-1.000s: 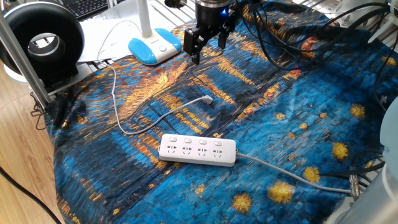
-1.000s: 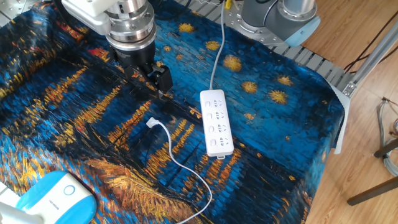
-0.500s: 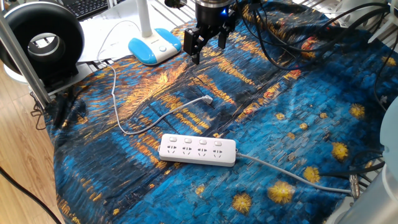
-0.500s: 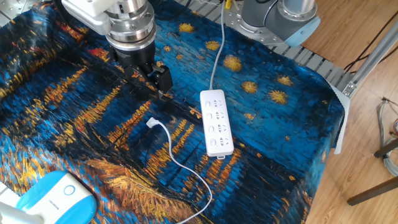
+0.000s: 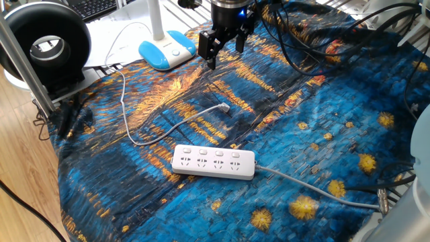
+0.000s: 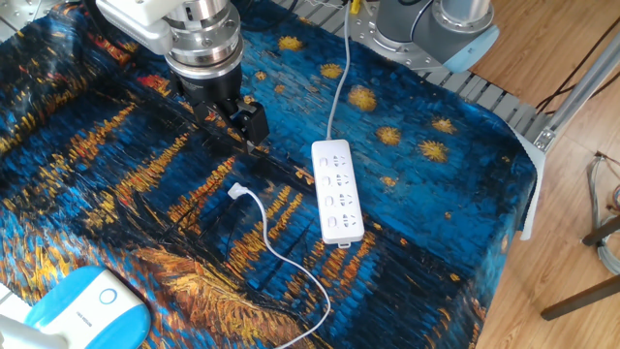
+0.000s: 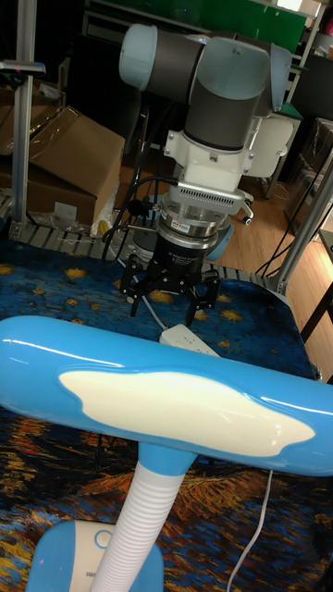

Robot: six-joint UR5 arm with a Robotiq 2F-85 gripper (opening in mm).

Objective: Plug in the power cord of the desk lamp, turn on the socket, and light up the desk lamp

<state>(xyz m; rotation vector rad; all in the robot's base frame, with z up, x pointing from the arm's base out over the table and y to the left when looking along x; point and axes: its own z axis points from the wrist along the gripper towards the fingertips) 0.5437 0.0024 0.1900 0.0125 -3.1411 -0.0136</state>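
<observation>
A: Progress?
B: Nothing done, I'd say. The plug (image 5: 224, 106) of the power cord (image 5: 144, 141) lies loose on the cloth (image 5: 316, 128), at 12 o'clock of the socket (image 5: 213, 162), near but not touching. The desk lamp (image 5: 166, 50) looks unlit. Grasping, plugging in and both switches are all left.
A: Tool?
B: The gripper (image 7: 171, 296) is spread wide and empty, up at 12 o'clock, well apart from the plug.
A: Orientation?
B: In one fixed view the plug tip points to about 2 o'clock. The socket's long axis runs 9-to-3.
</observation>
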